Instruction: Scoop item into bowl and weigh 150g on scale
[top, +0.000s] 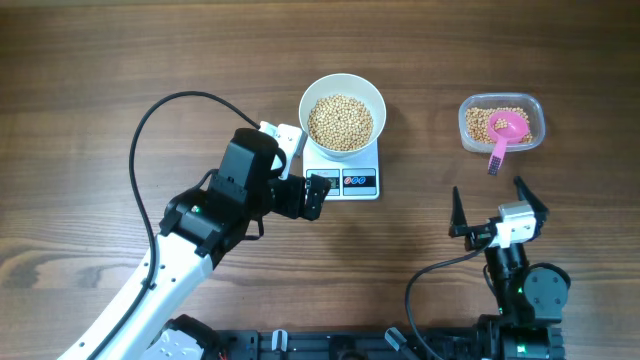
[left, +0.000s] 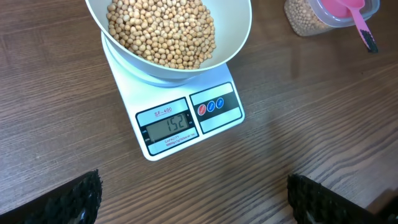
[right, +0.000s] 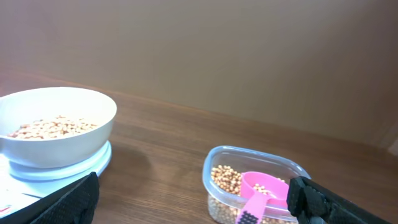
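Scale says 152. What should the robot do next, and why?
Probably the right hand should reach for the pink scoop and lift a few beans from the bowl: the scale reads slightly over 150, and the scoop lies in the tub.

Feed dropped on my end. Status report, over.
Left end effector, right end effector open, empty. White bowl of soybeans on scale, reading 152. Pink scoop in tub. Nothing in the way.

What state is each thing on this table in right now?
scale: switched on, reading 152.
bowl: on the scale, holding beans.
tub: uncovered, partly filled with beans.
scoop: lying in the tub.
left tool: open, empty.
right tool: open, empty.
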